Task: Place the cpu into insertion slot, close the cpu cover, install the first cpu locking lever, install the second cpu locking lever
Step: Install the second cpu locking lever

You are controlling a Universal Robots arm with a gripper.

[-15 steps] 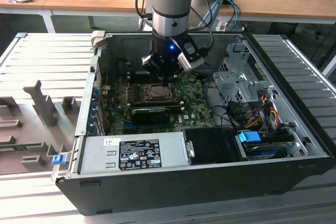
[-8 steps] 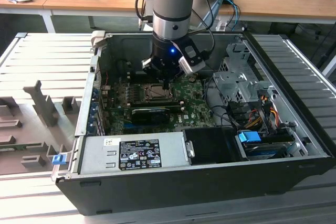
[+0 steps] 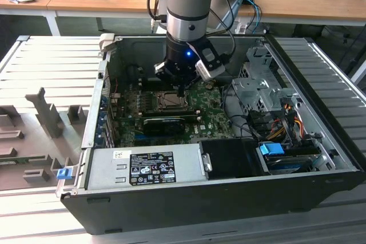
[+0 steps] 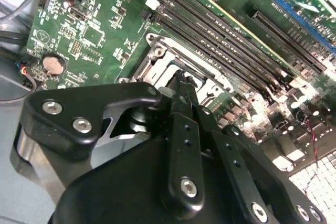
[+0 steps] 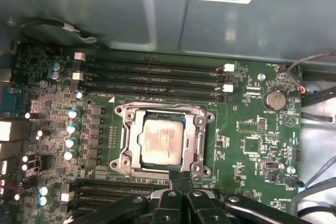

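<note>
Right now the arm reaches down into the open computer case (image 3: 320, 158), and its fingers (image 5: 181, 179) hang just above the green circuit board (image 5: 252, 145), at the edge of the insertion slot (image 5: 164, 139). In the first wrist view the black fingers are pressed together with nothing between them, their tips at the slot's 6 o'clock rim. The cpu (image 5: 161, 140) already lies flat inside the slot, its dull silver top showing through the square cut-out of the cpu cover (image 5: 197, 137), which lies folded down around it. Long black memory slots (image 5: 152, 80) run at 12 o'clock of the slot, and a round coin battery (image 5: 273, 99) sits toward 2 o'clock. In the second wrist view the closed fingers (image 4: 181, 85) point at the grey metal frame (image 4: 157, 59). In the exterior view the fingers (image 3: 182, 90) hover over the slot (image 3: 170, 100), with a long black graphics card (image 3: 168, 123) at 6 o'clock of it.
</note>
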